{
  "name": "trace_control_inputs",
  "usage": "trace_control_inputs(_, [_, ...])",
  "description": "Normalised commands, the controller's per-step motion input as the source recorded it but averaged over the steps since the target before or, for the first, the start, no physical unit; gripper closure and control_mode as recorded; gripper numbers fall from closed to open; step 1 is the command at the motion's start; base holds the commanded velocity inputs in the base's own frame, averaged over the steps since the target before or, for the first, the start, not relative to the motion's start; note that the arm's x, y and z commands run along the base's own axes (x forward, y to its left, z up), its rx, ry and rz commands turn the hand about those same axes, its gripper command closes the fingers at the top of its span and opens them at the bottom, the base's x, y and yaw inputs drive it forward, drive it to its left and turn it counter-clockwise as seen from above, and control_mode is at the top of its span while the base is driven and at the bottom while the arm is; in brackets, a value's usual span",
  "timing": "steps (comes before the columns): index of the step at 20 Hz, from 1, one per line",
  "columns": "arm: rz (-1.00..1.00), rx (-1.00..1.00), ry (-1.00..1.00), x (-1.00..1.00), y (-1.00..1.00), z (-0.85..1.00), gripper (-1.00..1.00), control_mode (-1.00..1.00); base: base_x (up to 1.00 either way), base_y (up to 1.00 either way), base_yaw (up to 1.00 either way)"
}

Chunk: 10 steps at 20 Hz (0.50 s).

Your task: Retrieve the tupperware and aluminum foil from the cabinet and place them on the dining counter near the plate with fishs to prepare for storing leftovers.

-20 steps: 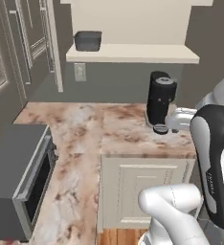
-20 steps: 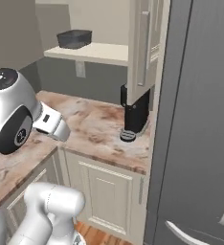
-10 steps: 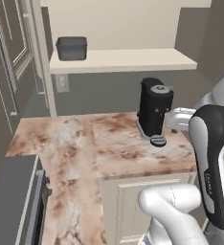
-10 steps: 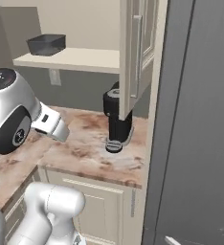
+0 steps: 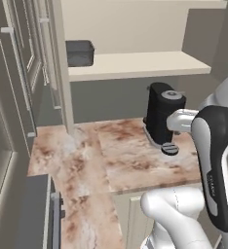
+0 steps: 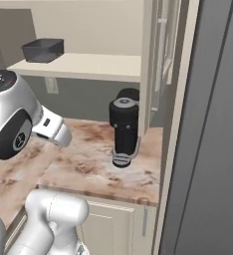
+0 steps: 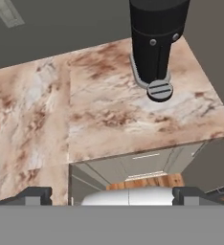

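Approaching cabinet (image 5: 135, 65); tupperware (image 5: 79, 52) sat upper left on shelf. Gripper (image 7: 111, 196) was spread wide, holding nothing. Next: raise arm, reach the tub.

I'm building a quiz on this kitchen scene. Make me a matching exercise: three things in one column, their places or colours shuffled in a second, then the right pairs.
Things:
1. tupperware
2. coffee machine
3. cabinet

Places or colours:
A. black, standing on the marbled countertop
B. cream-beige, open, with a plain shelf
C. dark grey, at the left end of the shelf

Pairs: 1-C, 2-A, 3-B
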Motion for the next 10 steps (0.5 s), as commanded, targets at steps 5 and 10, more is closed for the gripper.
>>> trace_control_inputs(5, [0.0, 0.0, 0.0, 0.0, 0.0, 0.0, -1.0, 1.0, 0.56, 0.63, -0.1])
trace_control_inputs(10, [0.0, 0.0, 0.0, 0.0, 0.0, 0.0, -1.0, 1.0, 0.87, 0.58, -0.02])
